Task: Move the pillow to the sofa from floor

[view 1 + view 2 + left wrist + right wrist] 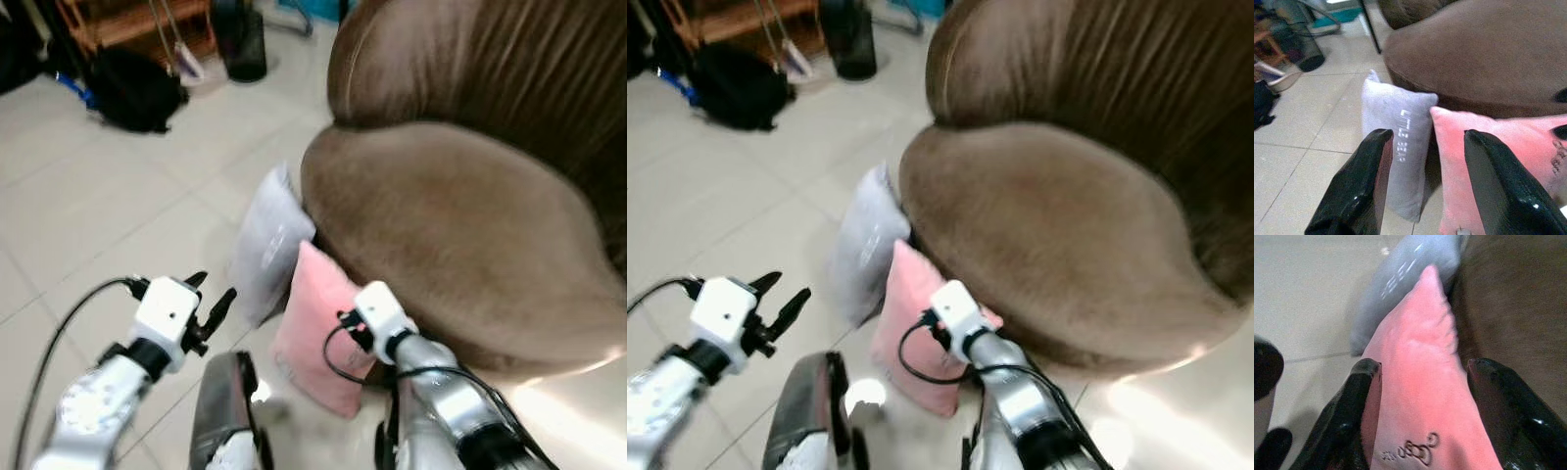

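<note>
A pink pillow [315, 328] stands on edge on the tiled floor, leaning against the brown sofa [460, 225]. A grey pillow [266, 243] leans beside it, further from me. My right gripper [1425, 364] is open and straddles the pink pillow's [1422, 396] top edge, one black finger on each side; whether the fingers touch the fabric I cannot tell. My left gripper [211, 294] hangs open over the floor, left of both pillows, holding nothing. In the left wrist view its fingers [1366, 186] frame the grey pillow [1398, 152] and the pink pillow [1449, 152].
A black bag [132, 88], a dark bin [243, 39] and a wooden shelf [127, 20] stand at the far left on the floor. The sofa's tall backrest [509, 69] rises at the right. Open tiles [98, 215] lie left of the pillows.
</note>
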You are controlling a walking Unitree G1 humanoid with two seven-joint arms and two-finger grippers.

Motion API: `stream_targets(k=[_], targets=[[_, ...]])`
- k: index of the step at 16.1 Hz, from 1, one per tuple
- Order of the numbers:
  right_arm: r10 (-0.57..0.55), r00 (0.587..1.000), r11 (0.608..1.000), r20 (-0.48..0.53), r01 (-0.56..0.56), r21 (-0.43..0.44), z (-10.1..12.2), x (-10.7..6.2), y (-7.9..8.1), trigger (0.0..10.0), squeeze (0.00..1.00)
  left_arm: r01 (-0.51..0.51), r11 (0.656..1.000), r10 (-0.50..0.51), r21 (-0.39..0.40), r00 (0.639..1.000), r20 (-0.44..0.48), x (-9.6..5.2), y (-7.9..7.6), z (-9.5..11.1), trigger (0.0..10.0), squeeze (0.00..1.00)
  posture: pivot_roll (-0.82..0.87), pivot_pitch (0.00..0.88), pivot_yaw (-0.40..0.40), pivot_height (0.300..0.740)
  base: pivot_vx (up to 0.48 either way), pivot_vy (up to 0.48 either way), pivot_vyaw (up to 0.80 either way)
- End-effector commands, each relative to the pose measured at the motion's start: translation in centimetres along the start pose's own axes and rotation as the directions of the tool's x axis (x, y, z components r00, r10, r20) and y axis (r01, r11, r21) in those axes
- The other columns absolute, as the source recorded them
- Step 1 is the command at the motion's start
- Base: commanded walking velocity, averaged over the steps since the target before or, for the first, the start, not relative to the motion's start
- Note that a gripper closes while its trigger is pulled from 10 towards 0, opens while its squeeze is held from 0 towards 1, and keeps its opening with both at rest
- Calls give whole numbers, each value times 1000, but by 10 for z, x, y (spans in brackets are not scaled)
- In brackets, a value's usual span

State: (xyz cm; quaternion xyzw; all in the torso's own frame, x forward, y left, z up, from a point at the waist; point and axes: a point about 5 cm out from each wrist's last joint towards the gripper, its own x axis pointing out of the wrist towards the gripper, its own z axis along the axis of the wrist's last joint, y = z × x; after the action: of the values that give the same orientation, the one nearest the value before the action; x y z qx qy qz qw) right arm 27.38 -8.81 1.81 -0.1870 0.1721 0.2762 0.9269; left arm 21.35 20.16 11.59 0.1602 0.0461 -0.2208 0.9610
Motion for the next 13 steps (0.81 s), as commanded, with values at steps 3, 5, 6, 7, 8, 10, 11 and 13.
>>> stream_targets(k=[3,5,6,7,8,10,11,13], targets=[[-48,999,992,-22,45,-114,-5,7,5,10000,1000,53,999,-53,4,999,-10,-15,9,11,10000,0,168,314,98,550,0,0,0],[-151,987,965,-54,135,-223,-5,17,0,10000,1000,201,979,-201,16,979,-15,-25,8,24,10000,0,222,331,126,550,0,0,0],[-186,981,955,-61,166,-247,-5,18,-3,10000,1000,227,974,-226,22,974,-13,-28,8,27,10000,0,228,331,129,550,0,0,0],[-198,978,950,-67,175,-258,-5,19,-5,10000,1000,237,971,-237,18,972,-14,-29,9,28,10000,0,236,331,135,550,0,0,0],[-232,969,935,-85,198,-293,-6,20,-9,10000,667,250,968,-249,22,968,-30,-32,11,30,10000,0,248,334,142,550,0,0,0],[-269,955,909,-129,207,-361,-11,21,-16,10000,0,262,965,-260,32,964,-48,-35,14,32,10000,0,264,340,153,550,0,0,0],[-294,941,885,-168,202,-420,-16,20,-22,10000,0,276,961,-274,32,960,-56,-37,16,35,10000,0,281,345,161,550,0,0,0],[-381,906,850,-184,264,-457,-18,18,-37,10000,0,290,957,-287,34,956,-65,-39,17,38,10000,0,299,345,166,550,0,0,0]])
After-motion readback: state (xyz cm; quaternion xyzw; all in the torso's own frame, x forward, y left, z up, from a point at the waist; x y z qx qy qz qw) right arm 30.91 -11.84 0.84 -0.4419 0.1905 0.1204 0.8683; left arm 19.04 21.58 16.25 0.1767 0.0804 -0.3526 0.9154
